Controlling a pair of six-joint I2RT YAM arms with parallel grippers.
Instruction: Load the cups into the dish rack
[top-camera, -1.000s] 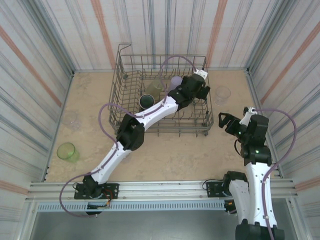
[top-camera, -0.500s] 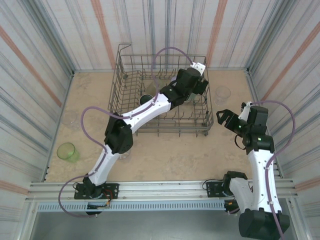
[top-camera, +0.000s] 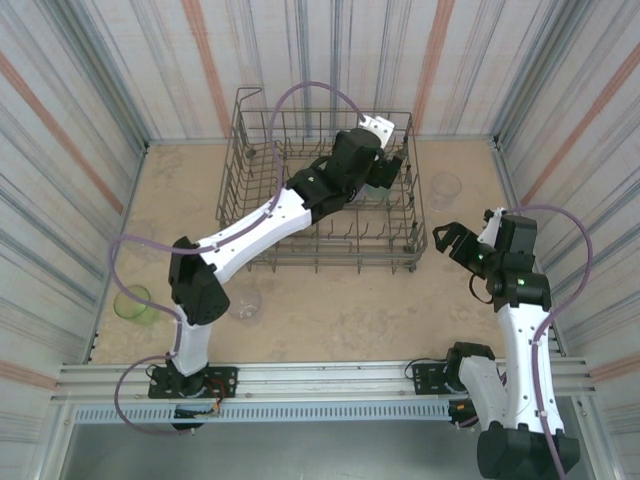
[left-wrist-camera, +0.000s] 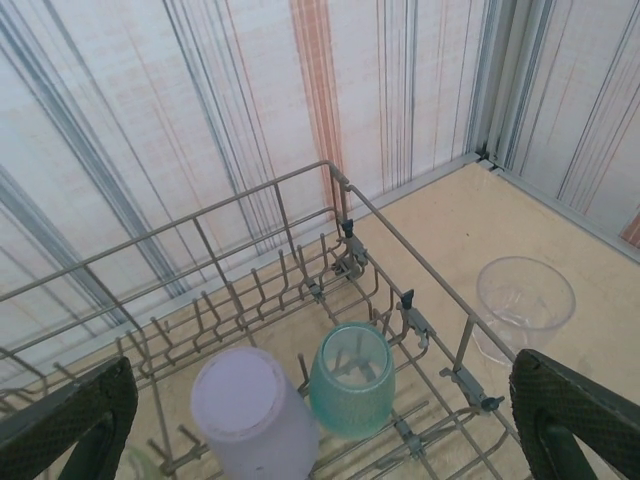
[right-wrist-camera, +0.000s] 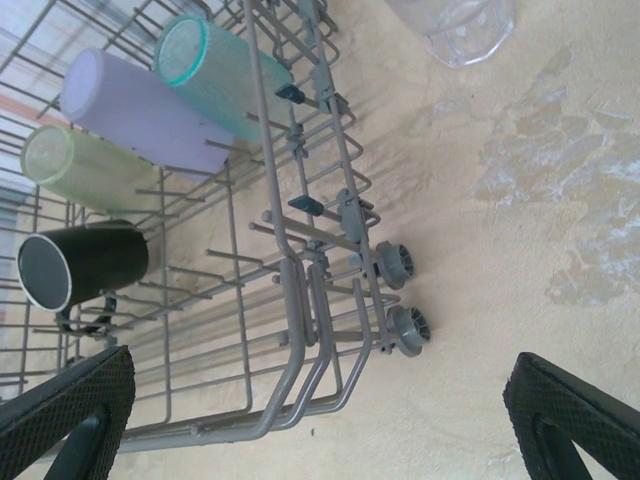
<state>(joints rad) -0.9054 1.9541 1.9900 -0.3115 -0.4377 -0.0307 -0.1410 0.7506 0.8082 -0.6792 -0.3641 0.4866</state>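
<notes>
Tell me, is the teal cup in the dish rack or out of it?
In. The teal cup sits among the tines inside the dish rack's wire walls, next to the lavender cup.

Lavender cup (left-wrist-camera: 255, 410), teal cup (left-wrist-camera: 350, 380), dish rack (left-wrist-camera: 345, 232)

The grey wire dish rack (top-camera: 229, 190) stands far centre. Among its tines lean a teal cup (right-wrist-camera: 215, 70), lavender cup (right-wrist-camera: 140, 110), olive-yellow cup (right-wrist-camera: 85, 165) and dark mug (right-wrist-camera: 85, 262), seemingly mouth-down. Outside it, a clear cup (top-camera: 445, 187) stands upright just right. A bright green cup (top-camera: 133, 303) sits near-left, and a second clear cup (top-camera: 245, 302) is in front.
</notes>
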